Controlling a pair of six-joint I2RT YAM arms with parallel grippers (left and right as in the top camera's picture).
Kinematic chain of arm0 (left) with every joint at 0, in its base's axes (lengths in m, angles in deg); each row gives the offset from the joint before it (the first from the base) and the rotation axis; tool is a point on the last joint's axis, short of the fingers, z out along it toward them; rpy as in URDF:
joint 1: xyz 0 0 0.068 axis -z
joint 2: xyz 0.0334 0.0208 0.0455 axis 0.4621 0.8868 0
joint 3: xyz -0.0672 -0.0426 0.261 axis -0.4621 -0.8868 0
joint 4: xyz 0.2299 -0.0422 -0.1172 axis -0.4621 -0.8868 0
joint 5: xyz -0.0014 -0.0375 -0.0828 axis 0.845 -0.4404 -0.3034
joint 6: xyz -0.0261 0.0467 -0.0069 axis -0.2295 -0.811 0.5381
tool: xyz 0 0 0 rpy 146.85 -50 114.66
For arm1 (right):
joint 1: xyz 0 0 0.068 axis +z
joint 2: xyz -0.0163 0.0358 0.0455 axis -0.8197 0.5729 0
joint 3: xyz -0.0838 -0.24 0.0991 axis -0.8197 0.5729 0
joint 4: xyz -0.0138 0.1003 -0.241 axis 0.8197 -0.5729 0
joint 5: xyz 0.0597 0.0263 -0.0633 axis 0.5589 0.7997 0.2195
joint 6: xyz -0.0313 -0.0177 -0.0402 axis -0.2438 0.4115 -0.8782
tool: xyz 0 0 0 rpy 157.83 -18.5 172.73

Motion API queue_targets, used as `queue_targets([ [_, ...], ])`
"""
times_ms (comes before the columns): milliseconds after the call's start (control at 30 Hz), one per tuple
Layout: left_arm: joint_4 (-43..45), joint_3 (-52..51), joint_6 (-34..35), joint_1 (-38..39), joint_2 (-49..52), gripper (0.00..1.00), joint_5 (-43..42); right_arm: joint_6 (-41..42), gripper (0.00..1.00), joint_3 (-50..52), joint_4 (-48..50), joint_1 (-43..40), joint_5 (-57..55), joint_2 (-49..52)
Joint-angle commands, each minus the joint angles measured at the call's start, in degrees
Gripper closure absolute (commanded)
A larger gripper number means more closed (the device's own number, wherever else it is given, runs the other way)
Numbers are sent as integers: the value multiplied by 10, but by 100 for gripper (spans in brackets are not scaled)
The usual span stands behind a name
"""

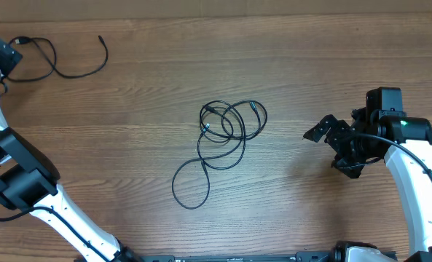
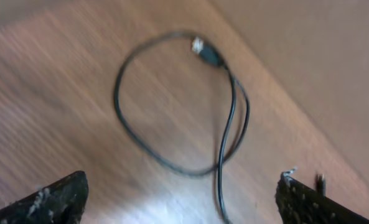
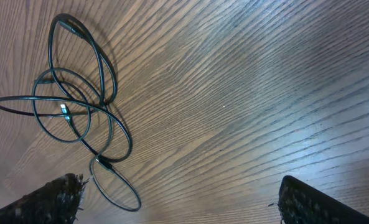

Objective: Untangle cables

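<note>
One thin black cable [image 1: 77, 69] lies apart at the far left corner, loosely curved. In the left wrist view it forms a loop [image 2: 172, 165] with a silver-tipped plug [image 2: 198, 45]. My left gripper [image 1: 8, 52] hovers over that cable's left end, open [image 2: 183, 186], with one strand running between the fingers untouched. The other cables [image 1: 226, 124] lie tangled in overlapping loops at the table's middle, one long loop [image 1: 190, 182] trailing toward the front. My right gripper [image 1: 323, 151] stands open to the right of the tangle [image 3: 78, 106], holding nothing [image 3: 179, 186].
The wooden table [image 1: 310, 65] ends close behind the separate cable, where a tan strip [image 2: 308, 50] shows past the edge. My left arm's white links [image 1: 26, 182] cross the front left; the right arm [image 1: 412, 175] stands at the right edge.
</note>
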Motion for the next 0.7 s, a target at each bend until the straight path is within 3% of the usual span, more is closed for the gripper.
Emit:
queue_targets([
  [0,-40,6,-21,15,2,6,-26,2,0,3,2,2,-5,0],
  [333,-204,5,-26,78,7,0,-40,1,0,3,-5,2,-5,0],
  [500,-192,-13,-92,136,7,10,-28,-3,0,3,-13,2,-5,0],
  [567,-172,-24,-86,156,8,9,5,-3,0,3,-15,2,-5,0],
  [667,-127,-37,-45,175,12,16,13,-3,0,3,-22,2,-5,0],
])
